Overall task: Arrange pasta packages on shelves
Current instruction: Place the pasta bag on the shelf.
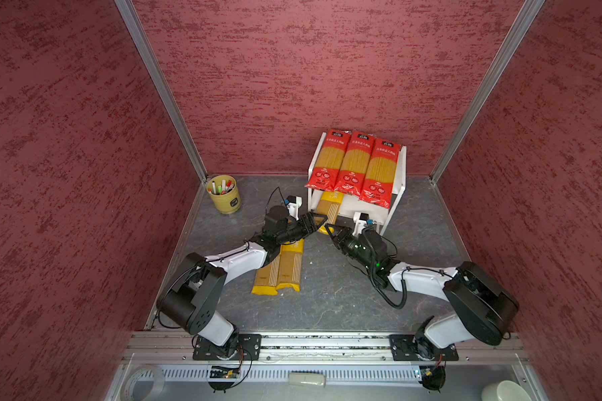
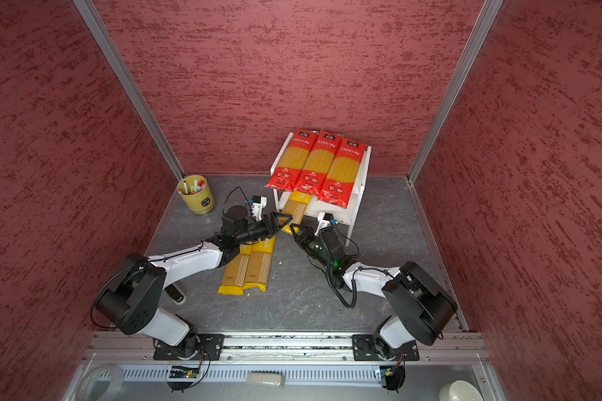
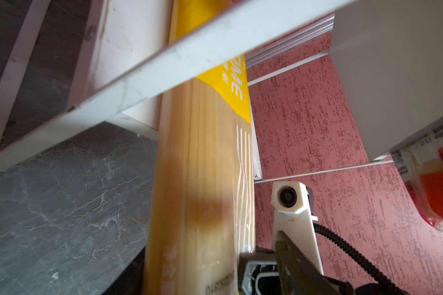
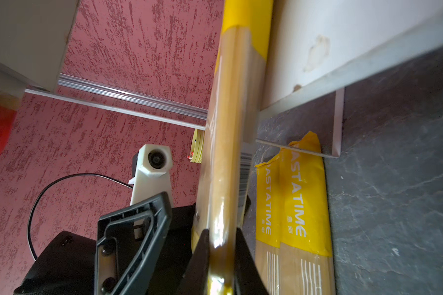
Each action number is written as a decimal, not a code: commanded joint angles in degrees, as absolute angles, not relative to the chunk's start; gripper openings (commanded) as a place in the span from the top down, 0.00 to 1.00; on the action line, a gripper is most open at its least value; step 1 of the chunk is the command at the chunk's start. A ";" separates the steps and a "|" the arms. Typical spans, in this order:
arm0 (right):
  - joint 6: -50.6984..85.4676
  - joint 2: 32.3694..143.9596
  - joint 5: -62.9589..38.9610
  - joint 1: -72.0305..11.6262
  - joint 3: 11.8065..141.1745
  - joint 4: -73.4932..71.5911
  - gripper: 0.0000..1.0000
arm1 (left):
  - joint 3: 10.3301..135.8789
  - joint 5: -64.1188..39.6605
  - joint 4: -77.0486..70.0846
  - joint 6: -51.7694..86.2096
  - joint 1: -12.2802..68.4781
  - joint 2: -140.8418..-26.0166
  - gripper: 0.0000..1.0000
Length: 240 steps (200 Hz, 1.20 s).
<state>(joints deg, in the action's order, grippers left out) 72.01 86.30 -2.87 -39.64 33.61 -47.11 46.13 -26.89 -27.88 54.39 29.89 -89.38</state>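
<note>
Starting at the left side of the bench: two loose yellow bags [image 1: 287,269] lie flat side by side, touching, partly under the left arm, with their long axes pointing toward the shelves [image 1: 398,184]. Not shelved yet.

Left gripper [image 1: 322,221] sits just beside the near end of a third yellow bag [image 1: 330,210], on that bag's left. In the right wrist view one of its fingers [image 4: 133,229] stands clear of the wrap and the other is hidden behind the bag, so the jaws read as spread, with no grip.

The third yellow bag is the one that matters. Its far end is in over the lower board [image 2: 322,208], close to the left side panel. Its near end overhangs the board's front edge. The long axis runs from the front edge straight toward the back of the shelves.

Right gripper [image 4: 221,255] has its fingers pressed onto that near end, pinching the wrap. It comes at the bag from the right, across its long axis.

Three red bags [image 1: 355,163] lie side by side on the top board, their near ends overhanging its front edge.

Judgement: the next move is a push along the bag's long axis, deeper onto the lower board. The right arm has the hold. The left is just as near and could steady the side. The risk is the bag skewing against the left side panel.
</note>
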 commanded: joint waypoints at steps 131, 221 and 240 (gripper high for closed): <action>71.47 77.12 -7.73 -38.14 23.89 -55.62 0.56 | 58.59 -21.77 -20.49 56.24 29.89 -94.87 0.85; 72.41 78.86 -8.55 -39.21 22.05 -57.92 0.55 | 59.34 -21.42 -20.80 56.36 28.22 -95.81 0.78; 72.31 77.37 -8.46 -39.36 20.85 -57.25 0.55 | 58.58 -22.09 -20.65 56.42 27.94 -94.87 0.66</action>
